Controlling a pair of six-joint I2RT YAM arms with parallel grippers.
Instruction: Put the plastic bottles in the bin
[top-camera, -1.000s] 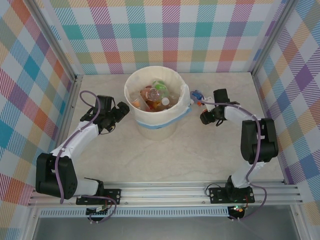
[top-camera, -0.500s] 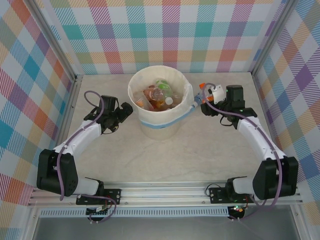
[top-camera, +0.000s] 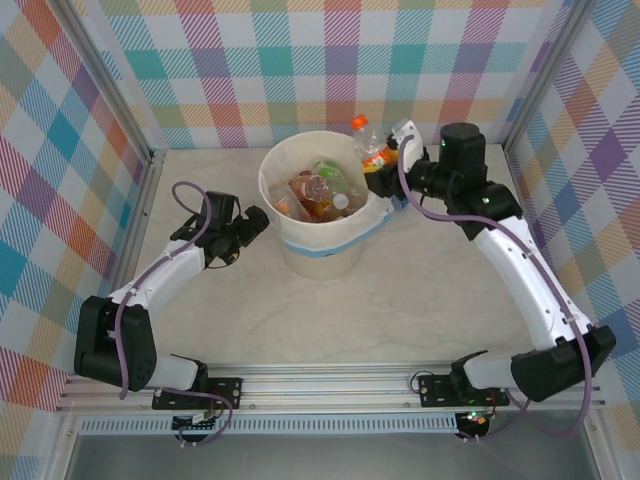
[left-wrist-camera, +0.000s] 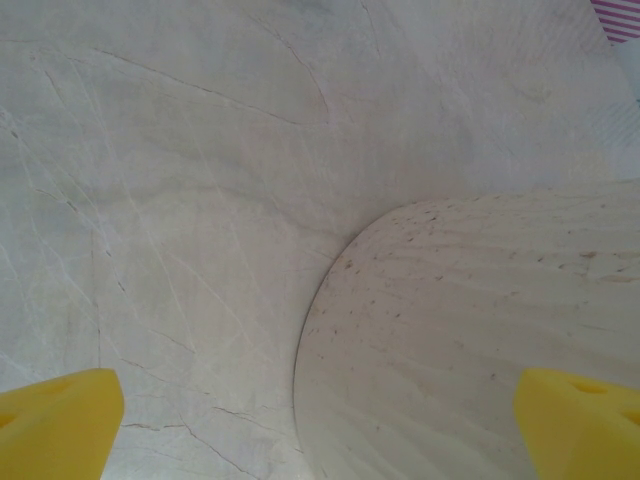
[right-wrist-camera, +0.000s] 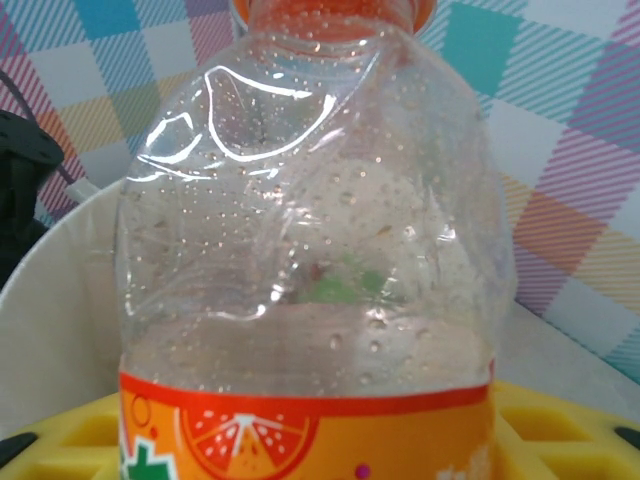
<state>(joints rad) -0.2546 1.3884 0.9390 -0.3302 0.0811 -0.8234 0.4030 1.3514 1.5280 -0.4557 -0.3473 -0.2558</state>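
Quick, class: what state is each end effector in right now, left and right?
Left end effector: open, holding nothing, beside the bin.
Right end effector: closed on an orange-labelled bottle.

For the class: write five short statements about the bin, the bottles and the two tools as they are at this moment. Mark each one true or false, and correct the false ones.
1. The right tool holds a bottle with an orange cap. True.
2. The bin is empty. False: several bottles lie in it.
3. The left tool grips a bottle. False: it is open beside the bin and holds nothing.
4. The held bottle has an orange label. True.
5. The bin lies on its side. False: it stands upright with its mouth up.
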